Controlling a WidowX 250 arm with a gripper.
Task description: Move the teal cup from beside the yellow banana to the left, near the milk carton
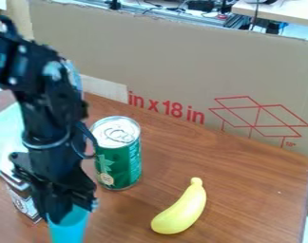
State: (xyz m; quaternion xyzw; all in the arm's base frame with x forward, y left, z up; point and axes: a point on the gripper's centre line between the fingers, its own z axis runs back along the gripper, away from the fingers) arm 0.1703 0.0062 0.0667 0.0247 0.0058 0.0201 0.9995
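Jaws: gripper hangs low at lower left, tips pointing down at the top of the blue object. Open or closed: cannot tell; a firm grip is not confirmed.
Blue object: directly below the jaws and touching or very near them, partly hidden by them; smooth, bright, cup-like in look. Its lower end runs past the near edge of view, so base and footing are unread.
Green can: upright, just beyond the jaws and to their right in view; silver lid with pull tab uppermost. Near the arm; contact not seen.
Yellow banana: well to the right of the jaws, lying on its side, stem end away from the camera.
Small box: just left of the jaws, partly behind them.
Table: brown wood grain, under can and banana.
Cardboard panel: upright beyond the jaws and can, red markings on its face.
Step, judged: handling at the blue object; grasp or release, one frame does not settle which.
Next move, judged: calls for a settled hold if lifting, or full opening if letting go; straight vertical travel, since can and box sit close by.
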